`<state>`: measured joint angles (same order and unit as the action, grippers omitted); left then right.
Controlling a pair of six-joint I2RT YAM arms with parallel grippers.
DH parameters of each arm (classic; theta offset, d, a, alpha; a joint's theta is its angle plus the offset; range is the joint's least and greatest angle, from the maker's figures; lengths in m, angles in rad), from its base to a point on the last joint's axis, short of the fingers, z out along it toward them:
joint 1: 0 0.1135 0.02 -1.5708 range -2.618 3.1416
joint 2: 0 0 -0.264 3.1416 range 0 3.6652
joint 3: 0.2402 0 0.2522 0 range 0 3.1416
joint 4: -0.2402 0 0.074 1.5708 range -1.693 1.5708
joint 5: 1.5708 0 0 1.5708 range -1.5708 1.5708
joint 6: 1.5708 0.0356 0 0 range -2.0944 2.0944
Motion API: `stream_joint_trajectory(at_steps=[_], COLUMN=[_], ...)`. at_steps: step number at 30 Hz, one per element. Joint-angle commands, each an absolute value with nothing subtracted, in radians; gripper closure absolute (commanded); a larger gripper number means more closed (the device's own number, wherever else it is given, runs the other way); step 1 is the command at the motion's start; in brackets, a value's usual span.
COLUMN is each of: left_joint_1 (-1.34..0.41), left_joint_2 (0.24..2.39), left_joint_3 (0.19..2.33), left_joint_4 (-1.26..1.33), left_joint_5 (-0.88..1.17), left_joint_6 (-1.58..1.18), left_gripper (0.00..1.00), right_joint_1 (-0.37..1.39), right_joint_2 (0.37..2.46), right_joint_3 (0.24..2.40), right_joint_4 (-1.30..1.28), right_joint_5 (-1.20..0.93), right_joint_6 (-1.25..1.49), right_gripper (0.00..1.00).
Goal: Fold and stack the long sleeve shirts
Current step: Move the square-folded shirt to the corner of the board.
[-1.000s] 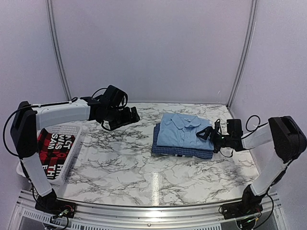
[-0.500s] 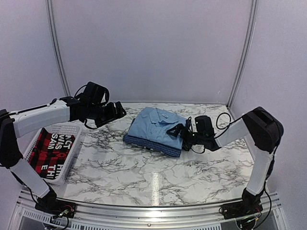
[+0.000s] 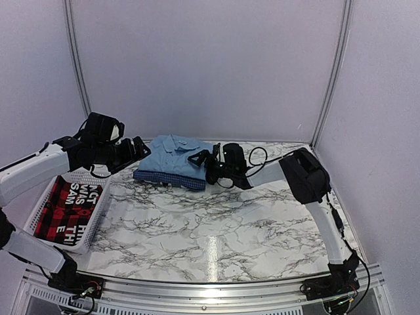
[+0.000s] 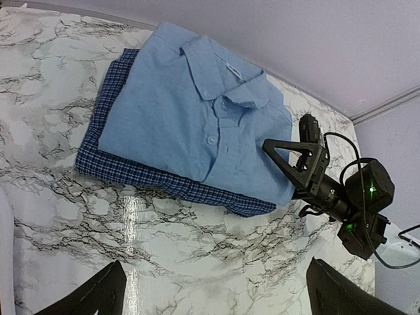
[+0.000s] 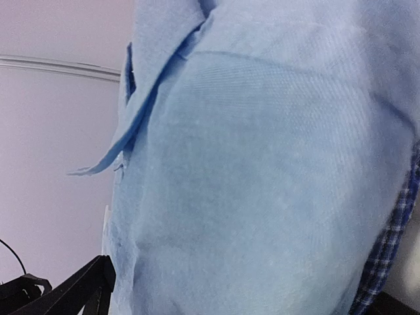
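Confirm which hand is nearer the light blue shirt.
Right. The right hand sits at the light blue shirt's right edge, its camera filled by the cloth. The left hand hovers off the shirt's left side, apart from it.

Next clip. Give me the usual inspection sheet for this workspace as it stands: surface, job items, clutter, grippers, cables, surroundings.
Surface: marble-patterned table, with a glare streak near the front.
Job's things: light blue shirt, folded and lying on the folded dark blue check shirt, at the far left of centre.
Clutter: white basket at the left edge, holding a red-and-black garment.
Grippers: left gripper has its jaws open and empty, left of the stack. Right gripper has its jaws open at the stack's right edge.
Cables: black cable loops at both wrists, none on the shirts.
Surroundings: plain pale walls and metal corner posts.
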<state>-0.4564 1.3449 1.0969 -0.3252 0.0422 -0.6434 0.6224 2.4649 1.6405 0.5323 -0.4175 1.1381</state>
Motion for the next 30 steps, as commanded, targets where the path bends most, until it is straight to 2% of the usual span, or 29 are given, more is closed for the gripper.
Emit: stream_joint_trajectory(at_steps=[1,7,10,17,23,30], left_joint_1=[-0.422,-0.402,-0.400,-0.400,-0.399,-0.402], left_joint_2=[1.302,1.312,1.341,1.459,1.635,1.814], left_joint_3=[1.079,1.072,1.074,1.044,1.031,1.115], left_joint_4=[-0.368,-0.376,-0.372,-0.267,-0.084,-0.012], left_joint_5=[0.082,0.105,0.112,0.142,0.182,0.207], left_joint_6=[-0.609,-0.601,-0.606,-0.652,-0.723,-0.749], left_gripper=[0.01,0.01,0.01,0.01,0.01,0.01], right_joint_1=[0.647,0.655,0.654,0.641,0.595,0.566], right_joint_2=[2.616,2.883,2.941,2.848,2.608,2.388], right_joint_3=[1.889,2.320,2.414,2.324,2.016,1.846], right_joint_4=[0.449,0.388,0.407,0.343,0.296,0.217], right_joint_5=[-0.440,-0.480,-0.474,-0.472,-0.396,-0.376], right_joint_6=[1.143,1.150,1.166,1.072,0.972,0.857], right_gripper=[0.01,0.02,0.01,0.02,0.01,0.01])
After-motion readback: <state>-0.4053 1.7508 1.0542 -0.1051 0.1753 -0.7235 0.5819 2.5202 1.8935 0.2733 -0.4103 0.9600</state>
